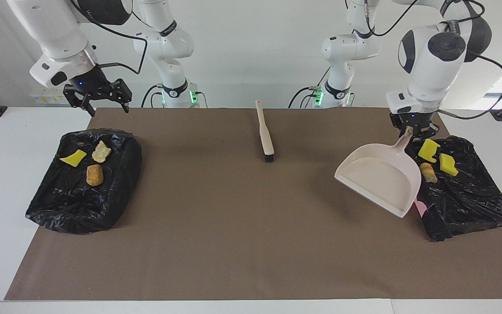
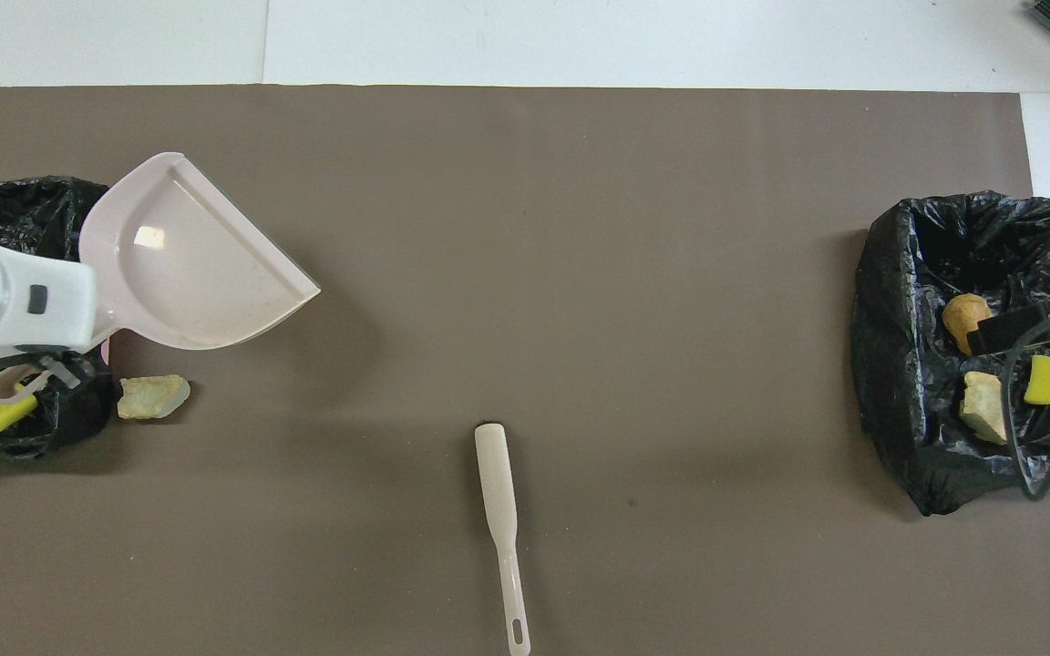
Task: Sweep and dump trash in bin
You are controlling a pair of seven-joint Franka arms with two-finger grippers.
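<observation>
Two lined bins, one loose chunk, dustpan held aloft.

Seven pieces of trash observed: three in the black-lined bin (image 1: 464, 196) at the left arm's end, three in the black-lined bin (image 1: 81, 183) at the right arm's end, and one tan chunk (image 2: 152, 397) lying on the brown mat (image 1: 242, 226) just beside the bin at the left arm's end. The left gripper (image 1: 410, 130) is clamped on the handle of the pale dustpan (image 1: 379, 179), which hangs tilted over the mat beside that bin, its pan clear of the loose chunk in the overhead view. The right gripper (image 1: 98, 99) waits with fingers spread wide, holding nothing, above the table near the robots' edge of its bin. The brush (image 1: 265, 136) lies flat on the mat mid-table, untouched.
</observation>
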